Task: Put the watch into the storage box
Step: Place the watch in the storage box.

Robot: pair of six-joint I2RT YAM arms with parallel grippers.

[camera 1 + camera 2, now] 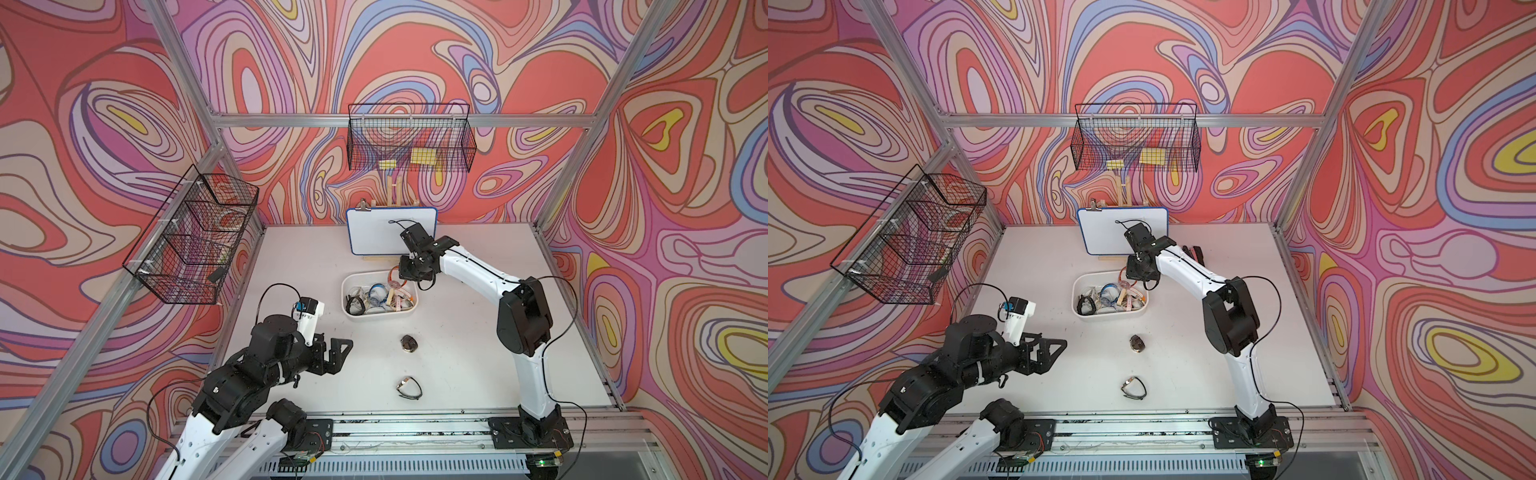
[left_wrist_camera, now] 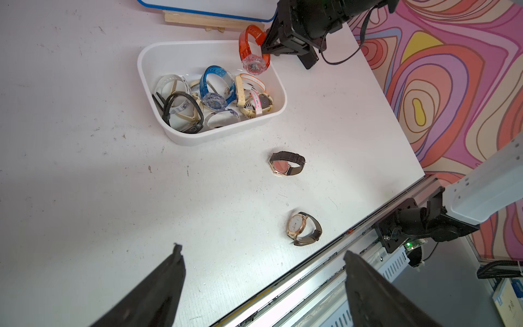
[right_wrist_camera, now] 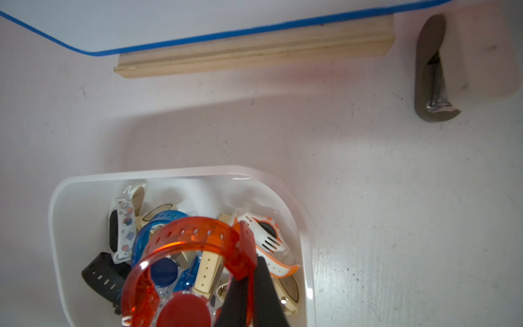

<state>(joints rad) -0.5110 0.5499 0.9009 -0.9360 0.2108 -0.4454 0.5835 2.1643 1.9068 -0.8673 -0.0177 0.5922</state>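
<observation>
Right wrist view gives you the clearest look. Your right gripper (image 3: 250,297) is clenched on the strap of the orange watch (image 3: 195,235). The watch hangs over the storage box (image 3: 56,226), above the pile of watches (image 3: 124,226) inside it.

From the left wrist view, you see the orange watch at the box's far right corner, its clear face dangling by the rim. Whether it touches the rim you cannot tell.

Your left gripper (image 2: 261,249) is released, its fingers (image 2: 167,283) spread wide with nothing between them. It hovers over the near left part of the table (image 1: 478,365), well apart from the box.

Two more watches lie on the table on the near side of the box: a pink-faced watch (image 2: 280,167) near the box, and a white-faced watch (image 2: 295,223) closer to the near edge. A whiteboard (image 1: 374,232) stands just beyond the box.
</observation>
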